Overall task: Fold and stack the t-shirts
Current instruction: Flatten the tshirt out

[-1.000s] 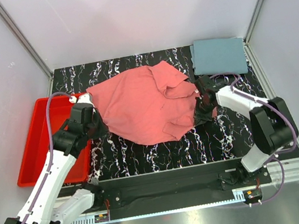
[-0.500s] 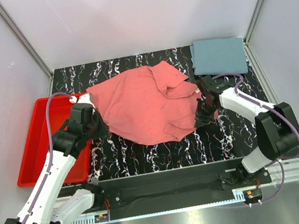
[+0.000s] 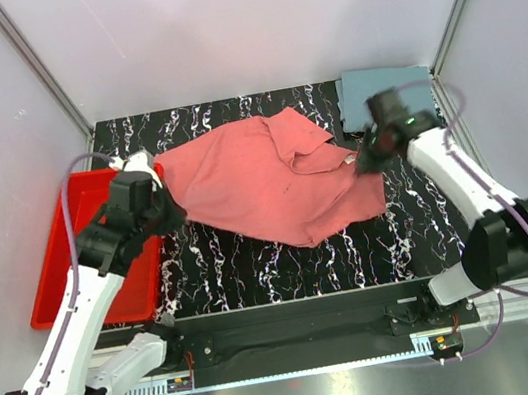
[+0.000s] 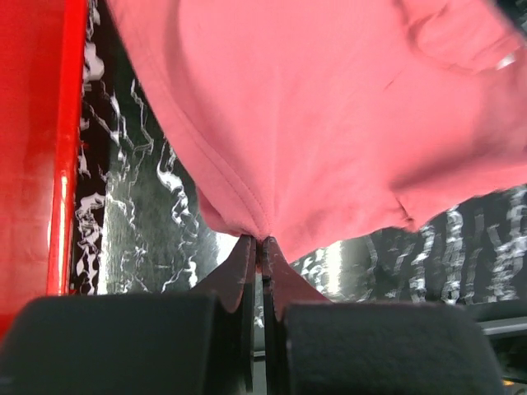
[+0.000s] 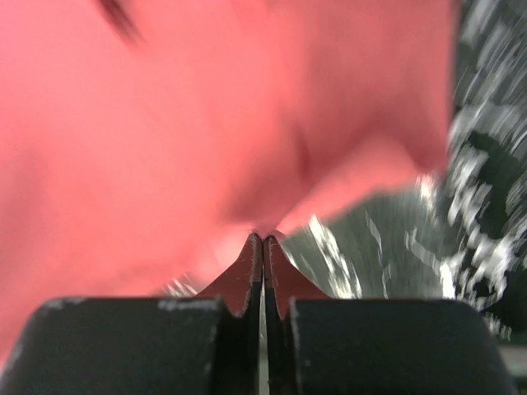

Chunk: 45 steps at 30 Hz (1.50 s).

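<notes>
A salmon-red t-shirt (image 3: 267, 182) lies loosely over the middle of the black marbled table (image 3: 254, 260), lifted at both sides. My left gripper (image 3: 167, 214) is shut on its left edge; the wrist view shows the cloth (image 4: 329, 107) pinched at the fingertips (image 4: 260, 240). My right gripper (image 3: 368, 162) is shut on the shirt's right side, raised above the table; its wrist view shows blurred red cloth (image 5: 181, 123) held at the tips (image 5: 263, 239). A folded grey-blue t-shirt (image 3: 387, 99) lies at the back right corner.
A red tray (image 3: 57, 262) stands at the table's left edge, beside my left arm. Grey walls with metal posts close in the back and sides. A black rail (image 3: 286, 331) runs along the near edge.
My right gripper has risen and moved back and right, pulling the shirt's right side up and outward. My left gripper lifted slightly. The shirt is now more stretched.
</notes>
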Available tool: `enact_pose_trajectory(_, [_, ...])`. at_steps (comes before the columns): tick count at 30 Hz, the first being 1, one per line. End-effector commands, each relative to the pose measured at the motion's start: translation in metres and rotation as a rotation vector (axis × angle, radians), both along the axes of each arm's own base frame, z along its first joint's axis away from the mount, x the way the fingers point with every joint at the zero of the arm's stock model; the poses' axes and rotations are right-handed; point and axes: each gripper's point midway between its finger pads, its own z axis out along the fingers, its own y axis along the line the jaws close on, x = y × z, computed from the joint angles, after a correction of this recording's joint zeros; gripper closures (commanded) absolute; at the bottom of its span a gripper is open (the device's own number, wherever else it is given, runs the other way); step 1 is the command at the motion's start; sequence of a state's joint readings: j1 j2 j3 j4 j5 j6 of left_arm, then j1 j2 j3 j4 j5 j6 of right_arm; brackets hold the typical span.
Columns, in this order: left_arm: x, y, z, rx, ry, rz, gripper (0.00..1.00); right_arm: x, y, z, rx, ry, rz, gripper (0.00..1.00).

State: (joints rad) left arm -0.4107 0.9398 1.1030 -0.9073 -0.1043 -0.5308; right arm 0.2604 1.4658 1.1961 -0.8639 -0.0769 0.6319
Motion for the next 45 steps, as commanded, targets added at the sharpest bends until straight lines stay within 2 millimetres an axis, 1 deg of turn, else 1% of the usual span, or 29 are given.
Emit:
enact_pose_trajectory(1, [0.016, -0.003, 0.064, -0.042, -0.148, 0.007, 1.00, 0.043, -0.059, 0.110, -0.103, -0.305, -0.191, 1.00])
enact_pose_trajectory(2, [0.018, -0.004, 0.072, -0.046, -0.162, 0.010, 1.00, 0.050, -0.077, 0.128, -0.106, -0.351, -0.250, 1.00])
enact_pose_trajectory(3, [0.020, -0.002, 0.085, -0.052, -0.192, 0.021, 1.00, 0.059, -0.089, 0.162, -0.100, -0.436, -0.293, 1.00])
enact_pose_trajectory(5, [0.023, -0.001, 0.091, -0.039, -0.190, 0.029, 1.00, 0.067, -0.116, 0.196, -0.108, -0.519, -0.373, 1.00])
enact_pose_trajectory(6, [0.024, 0.001, 0.094, -0.036, -0.197, 0.036, 1.00, 0.070, -0.129, 0.228, -0.108, -0.597, -0.419, 1.00])
enact_pose_trajectory(9, [0.025, 0.002, 0.103, -0.027, -0.207, 0.035, 1.00, 0.068, -0.160, 0.280, -0.106, -0.745, -0.518, 1.00])
enact_pose_trajectory(10, [0.024, 0.003, 0.110, -0.026, -0.218, 0.037, 1.00, 0.064, -0.171, 0.307, -0.120, -0.818, -0.554, 1.00])
enact_pose_trajectory(12, [0.022, 0.007, 0.116, -0.013, -0.229, 0.038, 1.00, 0.055, -0.185, 0.341, -0.152, -0.919, -0.593, 1.00])
enact_pose_trajectory(15, [0.016, 0.016, 0.132, 0.013, -0.256, 0.054, 1.00, 0.028, -0.198, 0.405, -0.203, -1.111, -0.655, 1.00])
enact_pose_trajectory(16, [0.014, 0.020, 0.147, 0.011, -0.293, 0.061, 1.00, 0.016, -0.198, 0.427, -0.201, -1.188, -0.663, 1.00])
enact_pose_trajectory(19, [0.009, 0.032, 0.173, 0.023, -0.347, 0.099, 1.00, -0.018, -0.200, 0.468, -0.231, -1.324, -0.691, 1.00])
enact_pose_trajectory(20, [0.007, 0.034, 0.183, 0.022, -0.373, 0.101, 1.00, -0.037, -0.198, 0.489, -0.233, -1.401, -0.691, 1.00])
enact_pose_trajectory(21, [0.002, 0.039, 0.207, 0.005, -0.430, 0.114, 1.00, -0.052, -0.197, 0.503, -0.257, -1.450, -0.681, 1.00])
enact_pose_trajectory(23, [-0.005, 0.044, 0.234, -0.010, -0.501, 0.119, 1.00, -0.082, -0.194, 0.525, -0.283, -1.532, -0.674, 1.00])
enact_pose_trajectory(25, [-0.019, 0.051, 0.277, -0.051, -0.623, 0.127, 1.00, -0.103, -0.188, 0.537, -0.298, -1.589, -0.644, 1.00])
enact_pose_trajectory(26, [-0.024, 0.055, 0.291, -0.049, -0.667, 0.129, 1.00, -0.125, -0.182, 0.547, -0.290, -1.647, -0.632, 1.00])
enact_pose_trajectory(27, [-0.035, 0.061, 0.318, -0.077, -0.750, 0.133, 1.00, -0.132, -0.174, 0.548, -0.296, -1.664, -0.580, 1.00])
enact_pose_trajectory(28, [-0.044, 0.064, 0.330, -0.084, -0.797, 0.128, 1.00, -0.139, -0.169, 0.548, -0.300, -1.675, -0.551, 1.00])
enact_pose_trajectory(29, [-0.050, 0.067, 0.341, -0.080, -0.840, 0.121, 1.00, -0.159, -0.162, 0.550, -0.296, -1.707, -0.527, 1.00])
enact_pose_trajectory(31, [-0.071, 0.075, 0.370, -0.115, -0.945, 0.123, 1.00, -0.174, -0.151, 0.548, -0.299, -1.721, -0.467, 1.00])
enact_pose_trajectory(34, [-0.093, 0.082, 0.392, -0.161, -1.031, 0.117, 1.00, -0.221, -0.133, 0.561, -0.293, -1.805, -0.398, 1.00])
enact_pose_trajectory(36, [-0.121, 0.088, 0.408, -0.223, -1.120, 0.105, 1.00, -0.258, -0.123, 0.571, -0.287, -1.885, -0.372, 1.00])
enact_pose_trajectory(38, [-0.149, 0.089, 0.411, -0.296, -1.179, 0.056, 1.00, -0.298, -0.118, 0.575, -0.284, -1.970, -0.390, 1.00])
enact_pose_trajectory(40, [-0.171, 0.083, 0.422, -0.390, -1.271, -0.007, 1.00, -0.322, -0.116, 0.574, -0.297, -2.018, -0.397, 1.00])
enact_pose_trajectory(41, [-0.156, 0.070, 0.405, -0.403, -1.229, -0.031, 1.00, -0.320, -0.119, 0.572, -0.303, -2.013, -0.411, 1.00])
enact_pose_trajectory(42, [-0.161, 0.074, 0.404, -0.435, -1.245, -0.013, 1.00, -0.301, -0.126, 0.563, -0.313, -1.963, -0.435, 1.00])
enact_pose_trajectory(43, [-0.147, 0.070, 0.395, -0.444, -1.196, 0.007, 1.00, -0.287, -0.130, 0.560, -0.321, -1.936, -0.441, 1.00])
enact_pose_trajectory(44, [-0.130, 0.071, 0.379, -0.408, -1.107, 0.054, 1.00, -0.259, -0.135, 0.551, -0.320, -1.877, -0.437, 1.00])
enact_pose_trajectory(45, [-0.091, 0.057, 0.365, -0.354, -0.999, 0.068, 1.00, -0.242, -0.136, 0.548, -0.319, -1.849, -0.432, 1.00])
